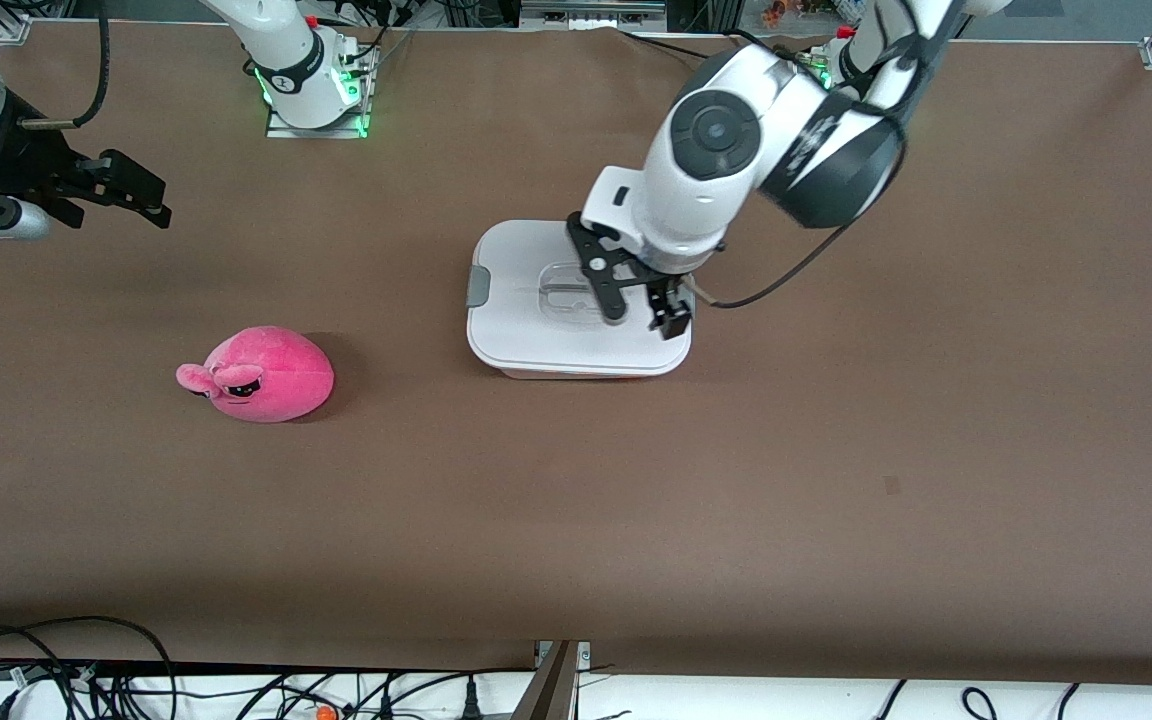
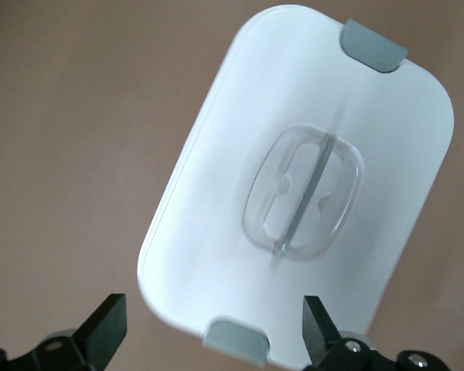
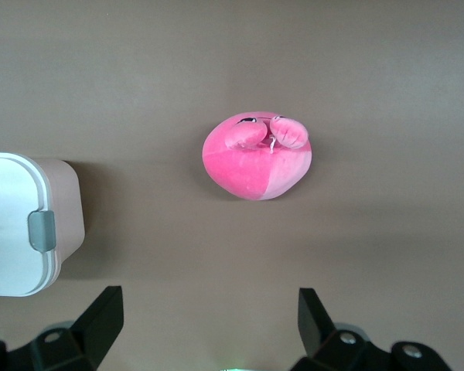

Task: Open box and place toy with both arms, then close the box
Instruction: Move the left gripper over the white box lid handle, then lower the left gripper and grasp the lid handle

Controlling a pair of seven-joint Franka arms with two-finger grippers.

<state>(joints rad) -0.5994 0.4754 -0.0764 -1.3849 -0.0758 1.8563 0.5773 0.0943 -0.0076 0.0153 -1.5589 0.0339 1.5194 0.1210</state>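
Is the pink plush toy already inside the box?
No, the toy lies on the bare table beside the box, whose lid is still on.

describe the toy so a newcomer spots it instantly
Start at the brown table and find the white-lidded box under the left gripper. The toy lies beside it, toward the right arm's end: the only bright pink plush, egg-shaped, with sleepy eyes.

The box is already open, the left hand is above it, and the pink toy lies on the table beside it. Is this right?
Not quite: the box is closed, its white lid on, as the left wrist view shows. The left hand is above it; the toy lies beside it.
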